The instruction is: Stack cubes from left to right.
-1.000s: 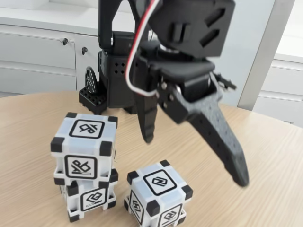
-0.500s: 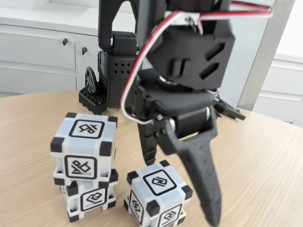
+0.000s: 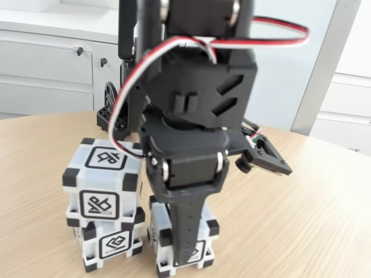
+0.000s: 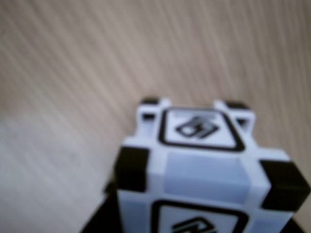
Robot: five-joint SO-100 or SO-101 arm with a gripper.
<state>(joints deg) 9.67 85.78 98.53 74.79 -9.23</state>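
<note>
At the left of the fixed view two cubes form a stack: an upper cube (image 3: 104,174) sits on a lower cube (image 3: 113,243). A third cube (image 3: 157,223) stands on the wooden table just right of the stack, mostly hidden behind my gripper (image 3: 185,255). One black finger (image 3: 188,231) hangs straight down over that cube's front; the other finger is hidden. The wrist view shows the third cube (image 4: 204,170) very close, its glyph face uppermost. Whether the jaws press on it does not show.
The arm's black base (image 3: 124,110) stands at the table's back behind the stack. A small black part (image 3: 269,159) juts from the wrist to the right. Bare wood table (image 3: 313,220) extends to the right. White cabinets (image 3: 46,63) lie beyond.
The arm has swung left and come down over the right cube, turning at the wrist. The wide-open fingers seen earlier now hang around the cube. The two stacked cubes have stayed put, but the right cube has turned and shifted slightly left.
</note>
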